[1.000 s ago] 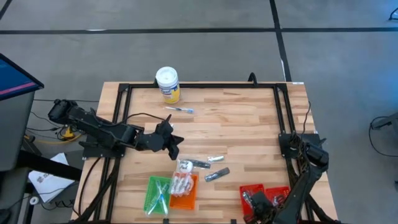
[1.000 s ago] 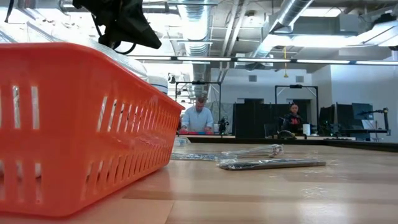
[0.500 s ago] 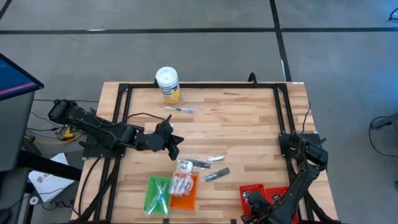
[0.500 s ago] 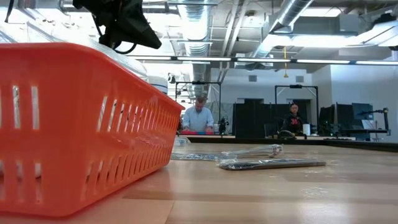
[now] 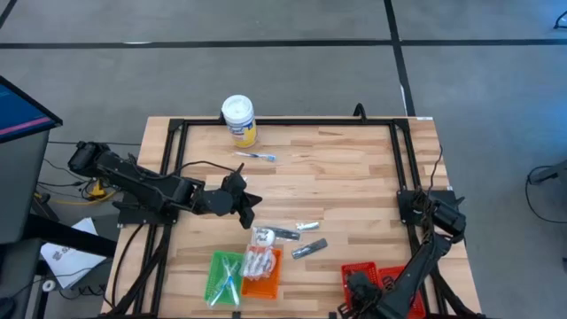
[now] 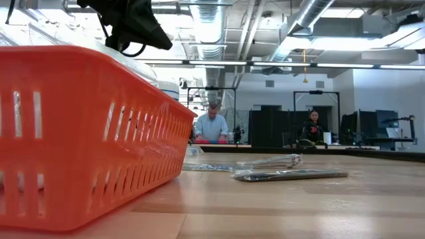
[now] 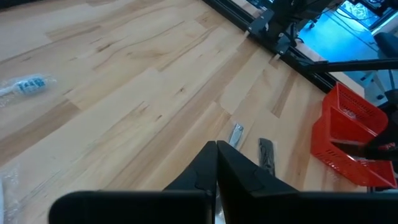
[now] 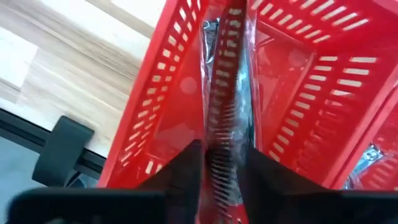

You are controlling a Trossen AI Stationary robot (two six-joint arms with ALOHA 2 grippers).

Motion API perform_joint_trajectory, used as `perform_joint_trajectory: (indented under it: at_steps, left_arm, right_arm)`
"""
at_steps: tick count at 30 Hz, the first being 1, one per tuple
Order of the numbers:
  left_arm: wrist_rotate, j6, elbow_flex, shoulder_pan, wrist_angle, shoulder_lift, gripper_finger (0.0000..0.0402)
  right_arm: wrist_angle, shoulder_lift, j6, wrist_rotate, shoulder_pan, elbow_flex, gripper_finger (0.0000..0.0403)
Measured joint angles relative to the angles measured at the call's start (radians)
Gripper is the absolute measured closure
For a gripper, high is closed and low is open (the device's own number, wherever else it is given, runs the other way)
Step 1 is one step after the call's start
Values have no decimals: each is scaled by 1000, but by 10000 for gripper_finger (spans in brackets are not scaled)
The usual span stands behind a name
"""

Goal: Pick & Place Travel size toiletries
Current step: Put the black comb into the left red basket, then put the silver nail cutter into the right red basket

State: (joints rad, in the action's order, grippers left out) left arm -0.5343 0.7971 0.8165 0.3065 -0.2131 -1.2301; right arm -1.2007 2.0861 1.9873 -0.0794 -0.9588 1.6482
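Hovering low inside a red tray [image 8: 155, 99], right gripper [image 8: 222, 165] slightly parted around a silvery ridged packet [image 8: 225, 93] seen only in its wrist view, left gripper [image 7: 216, 163] clenched empty above the table [image 7: 124, 106], dark tube [image 7: 266, 155] and silvery piece [image 7: 236, 133] just ahead.

Even, bright overhead light falls on the pale wooden plank counter [image 5: 337, 190] in the high view, where shadows are short and soft and there is no glare. In the low view, glowing ceiling strip lights [image 6: 345, 65] wash out the upper room, and the slotted orange plastic basket [image 6: 80, 133] close to the lens looks soft and oversized. The right wrist view is blurred across the red slotted plastic tray [image 8: 292, 81].
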Motion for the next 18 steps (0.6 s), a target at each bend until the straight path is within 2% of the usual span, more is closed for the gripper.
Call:
perform_joint_trajectory:
  at_steps: [6, 10, 14, 18]
  left_arm:
    - [9, -4, 0, 0, 0, 0, 401]
    - [17, -5, 0, 0, 0, 0, 401]
    - [27, -28, 0, 0, 1, 0, 402]
    - [33, -42, 0, 0, 1, 0, 402]
  right_arm:
    - [-52, 0, -50, -41, 8, 45, 228]
    - [-207, 0, -131, -64, 23, 105, 185]
    - [-378, 0, -164, -125, 31, 173, 170]
    - [-369, -14, -211, -242, 52, 195, 175]
